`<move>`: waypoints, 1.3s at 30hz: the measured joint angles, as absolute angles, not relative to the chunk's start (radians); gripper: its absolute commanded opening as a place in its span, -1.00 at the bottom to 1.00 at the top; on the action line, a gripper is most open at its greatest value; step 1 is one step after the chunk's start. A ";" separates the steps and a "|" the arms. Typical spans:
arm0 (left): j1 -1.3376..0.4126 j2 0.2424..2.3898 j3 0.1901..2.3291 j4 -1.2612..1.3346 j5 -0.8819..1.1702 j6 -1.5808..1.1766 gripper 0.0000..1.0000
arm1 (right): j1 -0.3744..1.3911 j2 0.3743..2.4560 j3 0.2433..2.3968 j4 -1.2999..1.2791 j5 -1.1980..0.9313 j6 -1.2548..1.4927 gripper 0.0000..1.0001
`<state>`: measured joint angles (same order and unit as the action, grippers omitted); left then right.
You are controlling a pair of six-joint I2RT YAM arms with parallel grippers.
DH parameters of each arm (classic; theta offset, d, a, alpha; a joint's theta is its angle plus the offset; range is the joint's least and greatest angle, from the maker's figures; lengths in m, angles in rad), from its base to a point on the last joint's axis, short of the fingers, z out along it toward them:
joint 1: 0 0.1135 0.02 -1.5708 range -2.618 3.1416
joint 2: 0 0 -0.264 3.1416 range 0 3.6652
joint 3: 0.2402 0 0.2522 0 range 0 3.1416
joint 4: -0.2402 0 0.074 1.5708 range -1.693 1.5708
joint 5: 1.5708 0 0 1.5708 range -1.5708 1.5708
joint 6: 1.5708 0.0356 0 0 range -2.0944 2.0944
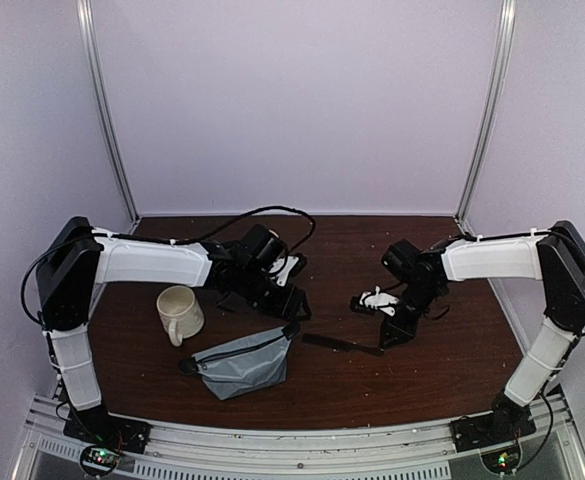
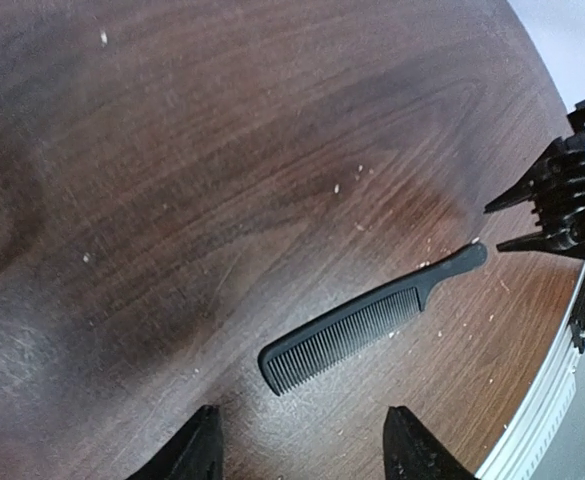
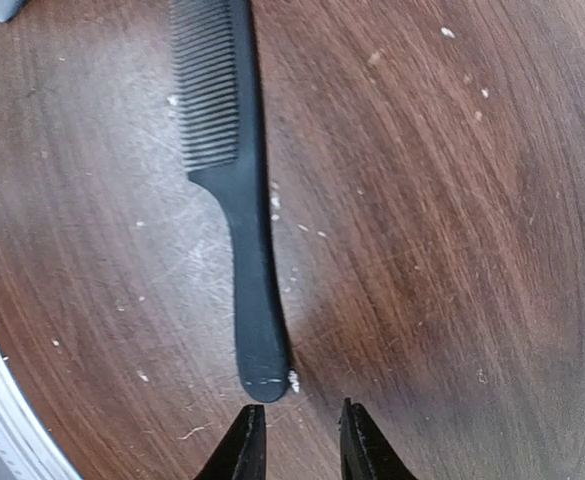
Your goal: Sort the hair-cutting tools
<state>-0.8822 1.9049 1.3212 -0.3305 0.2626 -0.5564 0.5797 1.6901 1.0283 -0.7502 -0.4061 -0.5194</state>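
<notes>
Top external view, starting at the near edge: the arm bases (image 1: 107, 432) are bolted along the front of the dark wood counter (image 1: 422, 385). I'm using the comb (image 1: 342, 344) as my reference for everything. It's the long thin black one, lying flat on the counter and running roughly crosswise, about midway between the two arms.

The grey zip pouch (image 1: 242, 362) lies just left of the comb and a bit nearer the front. Its upper right corner comes close to the comb's toothed end, but I honestly can't tell if they touch. The cream mug (image 1: 179, 312) stands upright well left of the comb, past the pouch, with its handle turned toward the front.

Now the wrist cams. The left hand (image 2: 307, 450) is at the comb's toothed end. Its fingers are spread wide with nothing between them, and the teeth sit just ahead of the fingertips, not inside the gap. The right hand (image 3: 300, 440) is at the other end, by the handle. Its fingers are only slightly apart, a narrow slot with nothing in it. The rounded tip of the handle lies just in front of them, so it isn't gripped.

Little white specks are scattered on the wood all around the comb.
</notes>
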 measured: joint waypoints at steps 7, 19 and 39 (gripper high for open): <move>-0.883 1.955 1.319 -0.332 0.308 -0.595 0.26 | 0.618 1.721 1.023 -0.729 -0.344 -0.505 -0.40; -0.883 1.978 1.316 -0.329 0.342 -0.620 0.11 | 0.656 1.750 1.042 -0.739 -0.316 -0.494 -0.44; -0.850 2.026 1.314 -0.327 0.404 -0.643 0.15 | 0.691 1.763 1.047 -0.738 -0.306 -0.463 -0.66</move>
